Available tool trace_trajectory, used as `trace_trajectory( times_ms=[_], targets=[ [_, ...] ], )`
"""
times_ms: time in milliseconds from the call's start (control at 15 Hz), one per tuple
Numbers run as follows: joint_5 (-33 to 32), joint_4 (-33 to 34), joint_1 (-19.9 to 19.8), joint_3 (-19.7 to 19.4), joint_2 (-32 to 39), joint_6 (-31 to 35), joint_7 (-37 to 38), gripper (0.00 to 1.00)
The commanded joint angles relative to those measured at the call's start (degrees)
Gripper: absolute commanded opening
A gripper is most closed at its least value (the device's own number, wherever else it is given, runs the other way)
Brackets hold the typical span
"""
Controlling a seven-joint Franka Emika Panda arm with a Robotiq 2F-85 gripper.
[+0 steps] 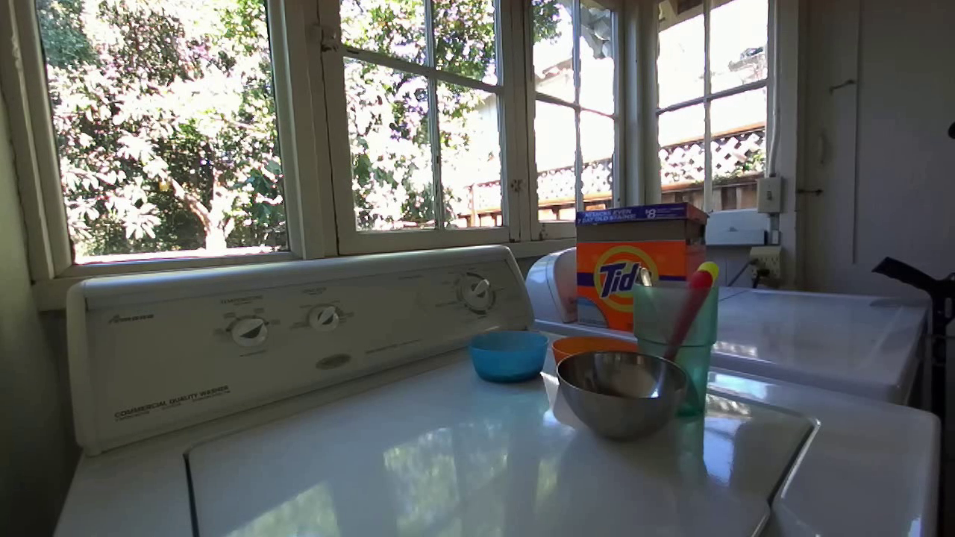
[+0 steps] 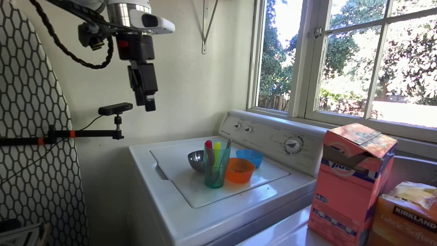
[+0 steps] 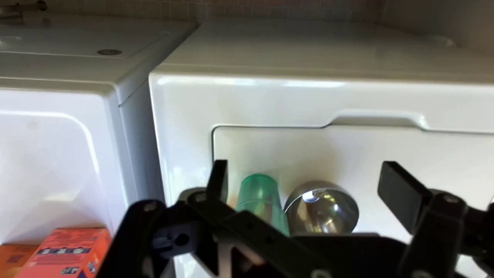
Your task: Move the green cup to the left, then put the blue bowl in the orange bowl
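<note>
The gripper (image 3: pixel 307 180) hangs w/ its jaws spread wide, nth. held. Well below the jaws, on the washer (image 1: pixel 298 466) lettered "COMMERCIAL QUALITY WASHER", stand the cup (image 2: pixel 221 169), steel bowl (image 1: pixel 608 406), orange bowl (image 2: pixel 239 175) &, just beside it, blue bowl (image 1: pixel 507 362). Outside the jaws, well apart: Tide box (image 1: pixel 638 257) ("7 DAY OLD STAINS!") & softener box (image 2: pixel 406 218) ("KIRKLAND Fabric Soften", rest cut off).

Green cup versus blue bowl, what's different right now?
The green cup is tall, the blue bowl low. The green cup holds utensils; none show in the blue bowl. The green cup stands farther from the control panel than the blue bowl. Both sit upright on the washer.
</note>
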Motion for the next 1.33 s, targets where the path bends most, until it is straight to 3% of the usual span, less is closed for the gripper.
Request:
trace_trajectory(
  times_ms=[0, 200, 467, 1267],
  targets=[
    [0.19, 2.37, -3.69, 0.94, 7.56, 9.19, 7.78, 1.0],
    [-0.34, 3.16, -6.82, 1.57, 13.13, 16.71, 14.68, 1.0],
    [-1.35, 4.37, -9.7, 2.66, 19.68, 20.6, 22.14, 1.0],
    [0.5, 15.11, -8.89, 2.03, 35.18, 19.83, 32.05, 1.0]
  ],
)
